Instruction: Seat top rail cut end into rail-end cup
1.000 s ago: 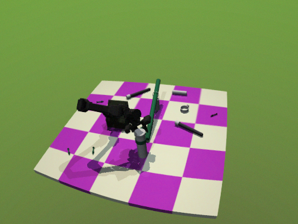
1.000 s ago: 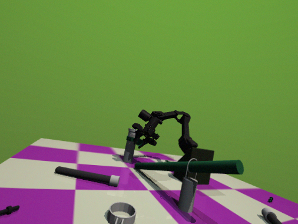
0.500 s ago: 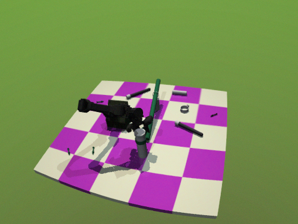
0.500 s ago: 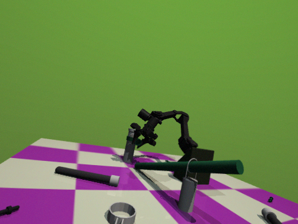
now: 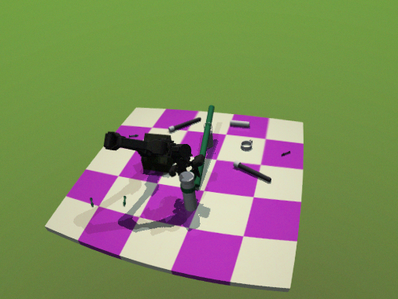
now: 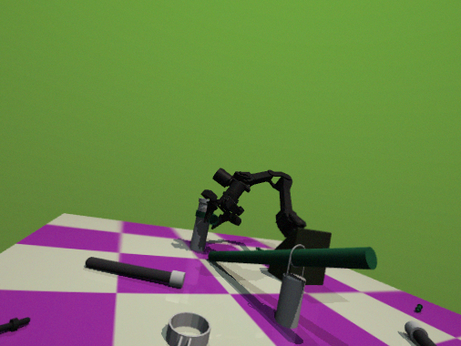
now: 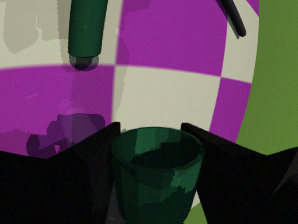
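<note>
Your gripper grasps green rail-end cup, mouth open, no rail inside. Green top rail's cut end waits beyond fingertips, offset to one side. Step in hand looks like cup alignment; next, bring mouth in line, then seat rail.

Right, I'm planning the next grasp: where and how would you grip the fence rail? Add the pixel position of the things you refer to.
Probably near the low cut end of the green rail (image 5: 204, 142) (image 6: 334, 258) (image 7: 87, 26), from above, jaws across its width: it's a long, slender cylinder, and the loop encircles it farther up.
</note>
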Robot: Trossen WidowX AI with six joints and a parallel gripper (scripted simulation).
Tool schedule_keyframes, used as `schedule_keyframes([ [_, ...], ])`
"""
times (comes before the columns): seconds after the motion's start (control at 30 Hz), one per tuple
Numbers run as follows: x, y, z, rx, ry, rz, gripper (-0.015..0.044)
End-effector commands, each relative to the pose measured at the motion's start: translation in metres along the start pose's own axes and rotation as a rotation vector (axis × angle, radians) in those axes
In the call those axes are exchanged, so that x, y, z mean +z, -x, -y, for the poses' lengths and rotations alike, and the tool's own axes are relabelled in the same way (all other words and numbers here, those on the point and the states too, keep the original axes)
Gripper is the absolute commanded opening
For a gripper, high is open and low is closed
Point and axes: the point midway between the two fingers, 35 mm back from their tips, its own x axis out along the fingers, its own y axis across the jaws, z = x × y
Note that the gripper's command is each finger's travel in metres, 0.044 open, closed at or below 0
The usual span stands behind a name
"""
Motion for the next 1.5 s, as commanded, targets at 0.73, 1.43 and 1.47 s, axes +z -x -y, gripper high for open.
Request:
schedule_keyframes([
  [0.73, 0.001, 0.001, 0.000, 0.001, 0.006, 0.004, 0.0289],
  [1.43, 0.040, 0.031, 0.018, 0.004, -0.003, 0.011, 0.0440],
  [1.47, 0.043, 0.032, 0.019, 0.006, -0.034, 0.015, 0.0440],
])
